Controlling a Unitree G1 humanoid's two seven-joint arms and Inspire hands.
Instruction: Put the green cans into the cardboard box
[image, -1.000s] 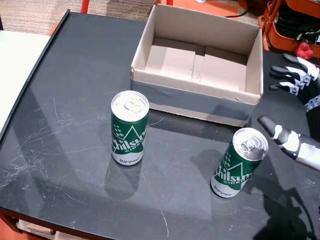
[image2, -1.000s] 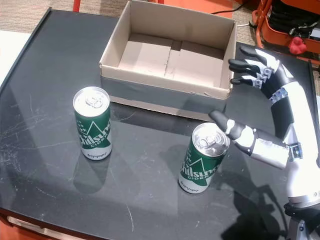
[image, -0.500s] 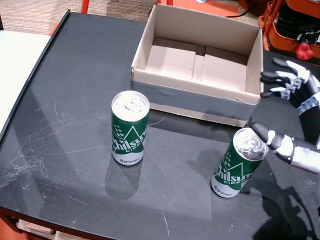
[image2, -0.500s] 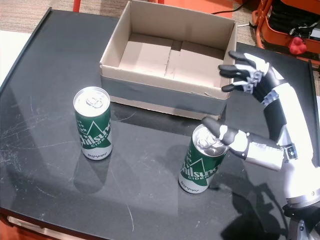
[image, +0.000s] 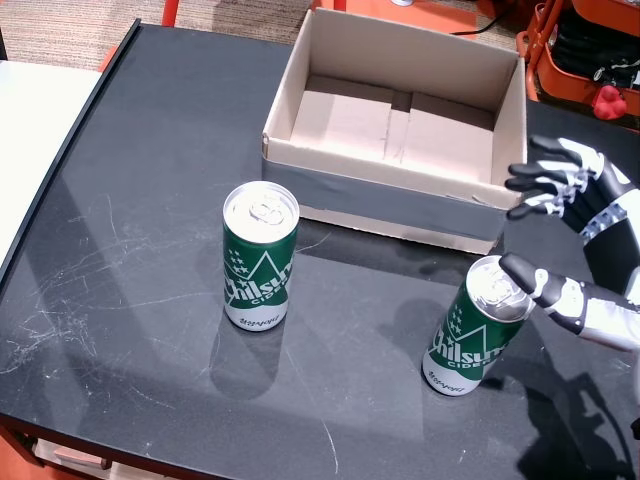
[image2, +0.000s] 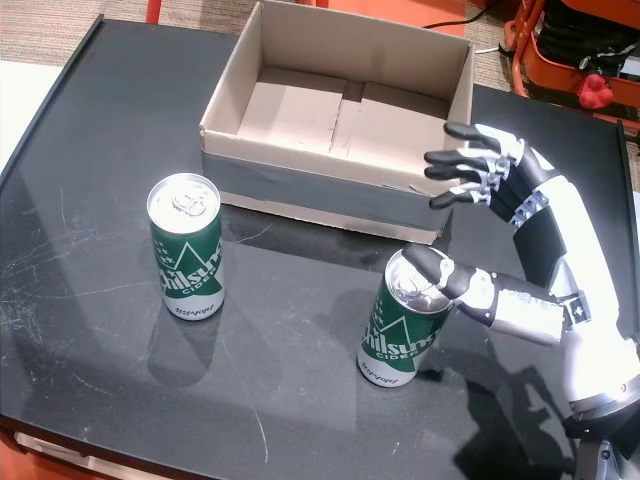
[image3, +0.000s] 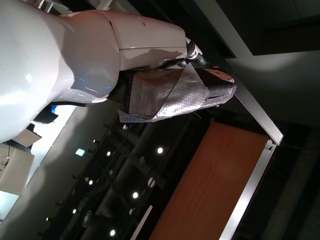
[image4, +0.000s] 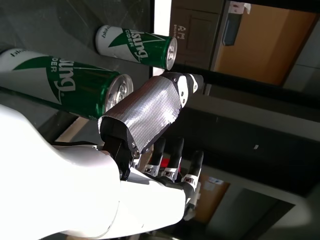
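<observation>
Two green cans stand upright on the black table (image: 130, 190) in both head views. The left can (image: 260, 258) (image2: 185, 247) stands alone in front of the open, empty cardboard box (image: 385, 190) (image2: 320, 195). My right hand (image: 600, 235) (image2: 530, 215) is open beside the right can (image: 478, 325) (image2: 408, 318). Its thumb (image2: 450, 280) lies at the can's top rim and its fingers (image2: 465, 175) spread above, near the box's front right corner. The right wrist view shows the thumb (image4: 150, 115) beside both cans (image4: 65, 80). Only part of my left hand (image3: 165, 95) shows, against the ceiling.
Orange equipment (image: 590, 45) with a red object (image: 607, 100) stands beyond the table's far right corner. A white surface (image: 25, 130) borders the table on the left. The table's near edge (image: 60, 440) runs along the bottom.
My right hand has moved left toward the right can; the thumb now reaches its top rim and the fingers have come near the box's corner. Neither can has moved.
</observation>
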